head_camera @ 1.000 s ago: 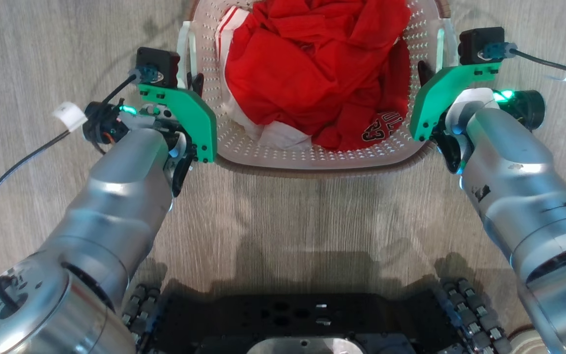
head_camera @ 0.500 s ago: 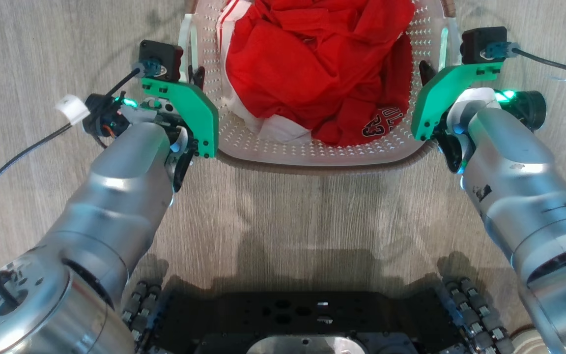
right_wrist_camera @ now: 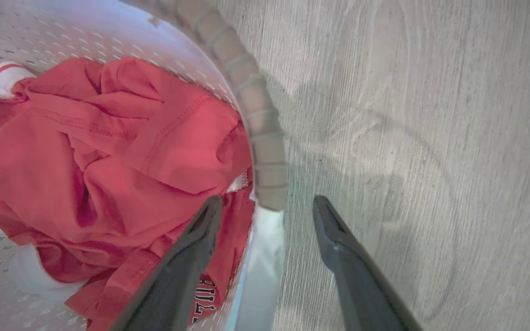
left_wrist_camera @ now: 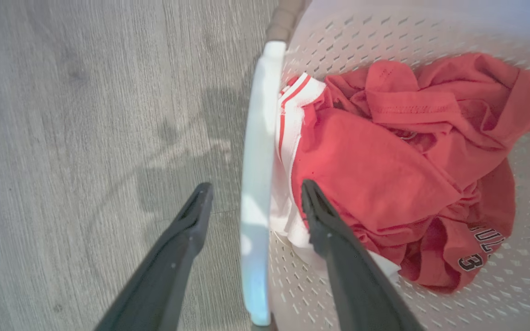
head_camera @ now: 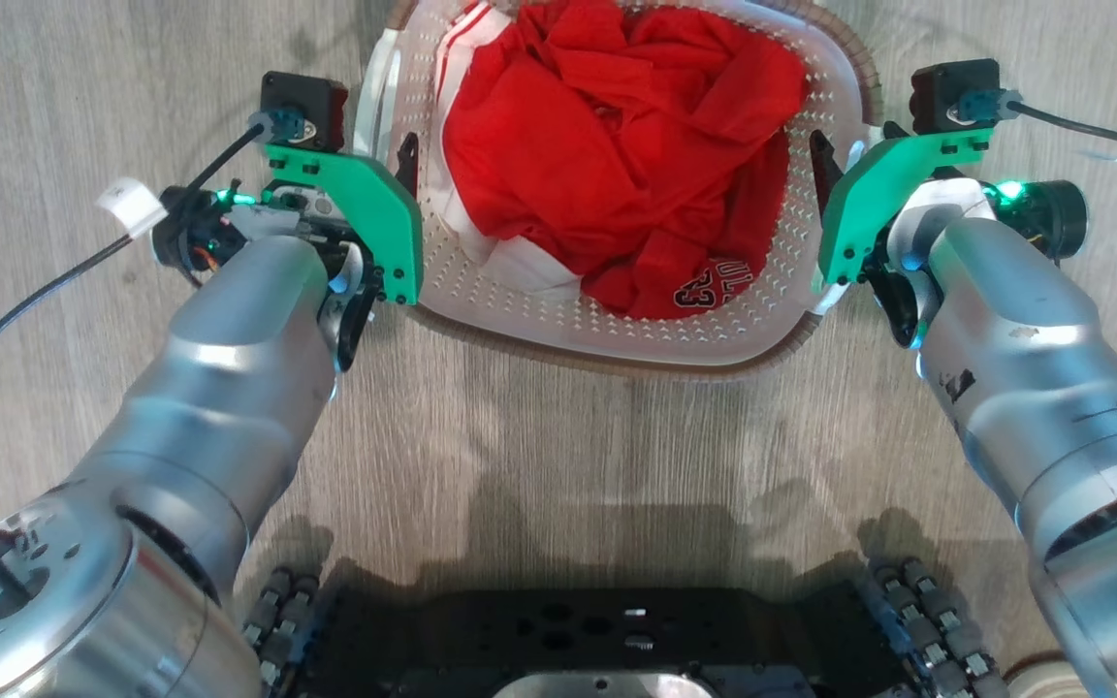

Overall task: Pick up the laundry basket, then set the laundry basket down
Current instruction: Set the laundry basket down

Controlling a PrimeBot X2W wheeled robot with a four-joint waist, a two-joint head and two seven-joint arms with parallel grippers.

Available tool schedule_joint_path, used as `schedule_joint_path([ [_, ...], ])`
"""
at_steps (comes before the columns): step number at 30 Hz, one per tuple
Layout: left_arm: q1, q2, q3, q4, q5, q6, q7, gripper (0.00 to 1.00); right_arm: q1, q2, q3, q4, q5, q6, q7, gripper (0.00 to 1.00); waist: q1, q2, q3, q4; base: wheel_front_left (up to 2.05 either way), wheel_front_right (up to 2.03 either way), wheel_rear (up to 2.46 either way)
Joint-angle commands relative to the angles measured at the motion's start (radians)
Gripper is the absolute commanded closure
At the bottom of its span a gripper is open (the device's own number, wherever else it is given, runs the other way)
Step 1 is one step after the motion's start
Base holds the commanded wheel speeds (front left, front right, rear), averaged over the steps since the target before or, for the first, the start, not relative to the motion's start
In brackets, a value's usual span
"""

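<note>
The laundry basket [head_camera: 617, 334] is white and perforated with a brown woven-look rim [right_wrist_camera: 265, 138]. It sits skewed on the wooden floor between my two arms, full of red and white clothes [head_camera: 607, 165]. My left gripper [head_camera: 392, 155] is open and straddles the basket's white left handle [left_wrist_camera: 258, 138], one finger outside and one inside over the clothes, with gaps on both sides. My right gripper [head_camera: 854, 145] is open too, and its fingers [right_wrist_camera: 334, 230] stand on either side of the right handle [right_wrist_camera: 260, 276] and the rim's end.
My dark wheeled base [head_camera: 617, 630] shows at the bottom of the head view. Black cables [head_camera: 25, 320] run from both wrists over the pale wood floor [head_camera: 617, 436]. Bare floor lies between the basket and my base.
The basket has come toward me in the head view and turned askew, so its far rim now shows. Both grippers stay at its handles, and the right one sits slightly lower.
</note>
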Motion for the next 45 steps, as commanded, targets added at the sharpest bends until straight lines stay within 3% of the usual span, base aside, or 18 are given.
schedule_joint_path([
  [1, 0.019, 0.026, 0.008, -0.003, -0.009, 0.005, -0.001, 0.00, 0.041, 0.019, 0.016, -0.007, -0.001, 0.003, -0.012, 0.00, 0.0000, 0.0000, -0.007, -0.001, 0.00, 0.00, 0.00],
  [20, 0.055, 0.050, 0.064, -0.038, 0.014, 0.024, -0.068, 0.00, 0.059, 0.019, 0.042, -0.007, 0.000, 0.003, -0.104, 0.00, 0.0000, 0.0000, -0.181, -0.016, 0.00, 0.00, 0.00],
  [30, 0.217, 0.124, 0.256, -0.264, 0.201, 0.079, -0.068, 0.00, 0.128, 0.019, 0.005, -0.074, -0.038, 0.003, -0.135, 0.00, 0.0000, 0.0000, -0.351, -0.021, 0.00, 0.00, 0.00],
  [38, 0.456, 0.144, 0.510, -0.494, 0.410, 0.107, -0.068, 0.00, 0.335, 0.019, -0.202, -0.335, -0.165, 0.003, -0.135, 0.00, 0.0000, 0.0000, -0.517, -0.032, 0.00, 0.00, 0.00],
  [45, 0.620, 0.135, 0.660, -0.653, 0.563, 0.114, -0.069, 0.00, 0.489, 0.019, -0.251, -0.496, -0.201, 0.003, -0.135, 0.00, 0.0000, 0.0000, -0.609, -0.042, 0.00, 0.00, 0.00],
])
